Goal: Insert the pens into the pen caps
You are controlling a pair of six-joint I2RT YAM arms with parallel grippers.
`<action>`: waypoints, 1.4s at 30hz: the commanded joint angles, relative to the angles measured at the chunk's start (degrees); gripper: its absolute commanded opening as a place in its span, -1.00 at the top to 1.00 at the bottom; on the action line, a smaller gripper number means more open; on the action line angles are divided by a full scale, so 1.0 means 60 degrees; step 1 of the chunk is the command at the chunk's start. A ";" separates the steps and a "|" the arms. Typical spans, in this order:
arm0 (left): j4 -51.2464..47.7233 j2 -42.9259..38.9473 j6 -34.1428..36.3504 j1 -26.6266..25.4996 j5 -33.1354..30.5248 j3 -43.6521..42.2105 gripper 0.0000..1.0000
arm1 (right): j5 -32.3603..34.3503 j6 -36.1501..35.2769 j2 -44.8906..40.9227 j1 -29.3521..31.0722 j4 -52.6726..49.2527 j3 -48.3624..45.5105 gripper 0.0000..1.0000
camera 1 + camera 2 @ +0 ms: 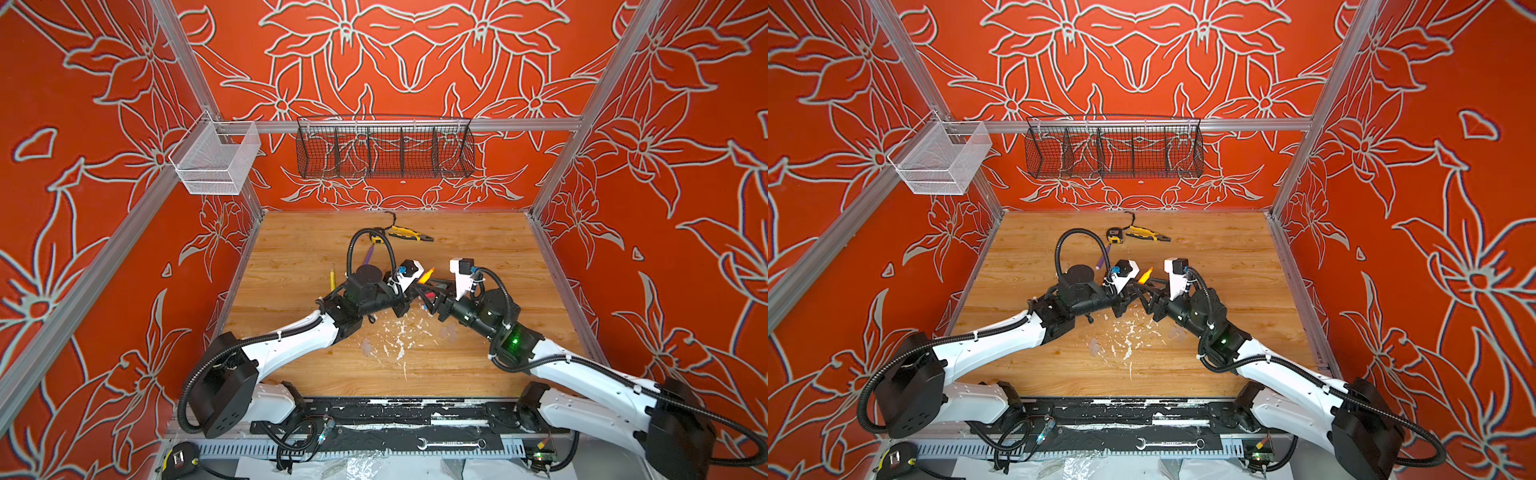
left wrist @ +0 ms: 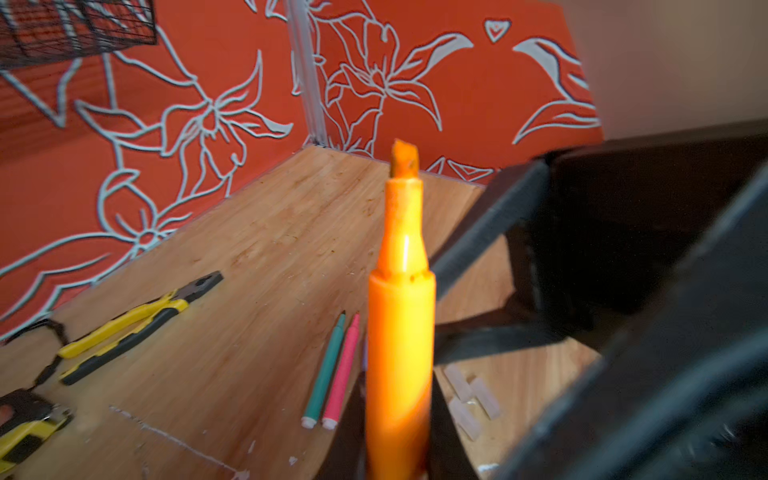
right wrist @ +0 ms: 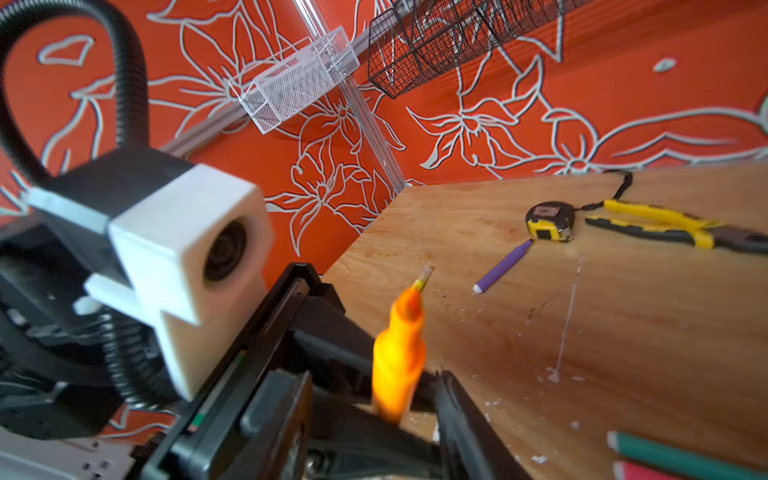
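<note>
Your left hand [image 1: 415, 289] is clamped on the lower barrel of the orange pen [image 2: 401, 332] and carries it in the air over the middle of the desk [image 1: 478, 257], with the bare chisel tip pointing away from the wrist. That pose looks like a presentation: the tip end is left free so a cap can be pushed on along the barrel's line. Your right hand [image 1: 435, 297] sits close against it with its jaws apart on either side of the pen. I can see no cap between them, so nothing is being pressed on at this instant. The pen caps [image 2: 459, 382] lie in a small cluster of clear pieces on the desk, close to the right hand, so fetching one should be a short reach. The green pen [image 2: 328, 370] and the pink pen [image 2: 343, 370] lie side by side next to that cluster. The purple pen [image 3: 505, 266] rests farther back, just beside the tape measure [image 3: 550, 220], and the yellow pen [image 1: 332, 278] lies off on the left arm's side. The pliers [image 2: 137, 320] sit at the back of the desk, clear of where the hands work. Judging by the loose caps, most of the capping is yet to do.
</note>
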 commanded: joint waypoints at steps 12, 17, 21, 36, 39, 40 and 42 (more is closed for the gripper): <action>-0.3984 0.0288 -0.4941 0.2184 -0.2583 0.2298 1.00 | 0.1352 0.0641 0.0195 0.0221 -0.3135 0.0020 -0.33; -0.6499 0.0055 -0.5816 0.2200 -0.2097 0.2963 1.00 | 0.1471 0.0747 0.1807 0.1174 -0.4301 0.1089 -0.24; -0.6846 -0.1079 -0.6456 0.2200 -0.1193 0.2019 1.00 | 0.2222 0.0844 0.3233 0.2362 -0.4910 0.1845 -0.19; -0.8947 -0.6123 -0.7206 0.2119 -0.0836 -0.0640 1.00 | 0.4360 0.2095 0.6143 0.4620 -0.7787 0.4535 -0.12; -0.9414 -0.6300 -0.6929 0.2126 -0.0850 -0.0661 1.00 | 0.4125 0.2083 0.6543 0.4622 -0.7819 0.4833 -0.13; -0.9517 -0.6370 -0.6823 0.2127 -0.0873 -0.0694 1.00 | 0.4098 0.2065 0.6754 0.4624 -0.8031 0.5097 -0.13; -0.9702 -0.6474 -0.6771 0.2126 -0.1218 -0.0785 1.00 | 0.4082 0.2102 0.7202 0.4628 -0.8729 0.5716 -0.13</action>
